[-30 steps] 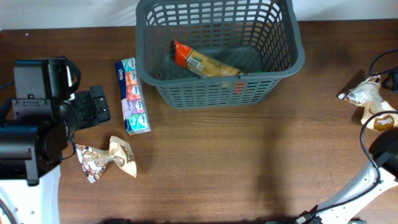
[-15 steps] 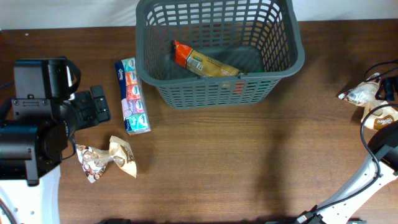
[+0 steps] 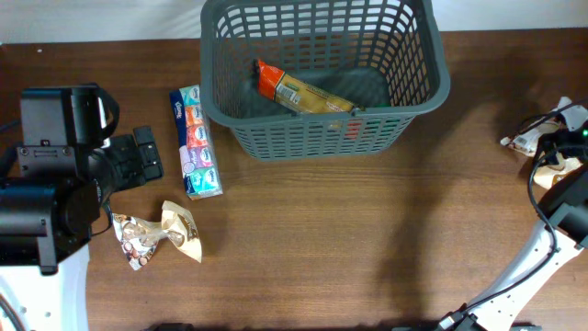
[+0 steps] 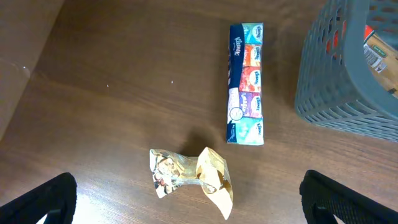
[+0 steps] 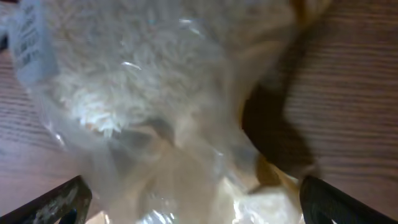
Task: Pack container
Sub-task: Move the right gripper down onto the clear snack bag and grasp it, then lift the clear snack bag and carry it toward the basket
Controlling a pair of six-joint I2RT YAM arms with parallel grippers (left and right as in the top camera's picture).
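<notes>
The container, a dark grey slotted basket (image 3: 418, 92), stands at the table's far middle; its corner shows in the left wrist view (image 4: 348, 81). An orange and yellow packet (image 3: 299, 90) lies in it. A pack of tissues (image 3: 196, 142) lies left of it, also in the left wrist view (image 4: 247, 84). A crumpled gold snack bag (image 3: 158, 235) lies nearer the front (image 4: 189, 177). My left gripper (image 3: 142, 156) is open and empty above the table, its fingertips wide apart (image 4: 186, 208). My right gripper (image 3: 562, 145) is open right over a clear bag of pale grains (image 5: 155, 93), which lies between its fingers (image 5: 199, 205).
Only the white end of the clear bag (image 3: 522, 142) and a brown part (image 3: 551, 176) show beside the right arm at the table's right edge. Black cables (image 3: 542, 230) run from the right arm toward the front.
My right gripper has moved in over the clear bag at the right edge and now covers most of it. The left arm and the other items have not moved.
</notes>
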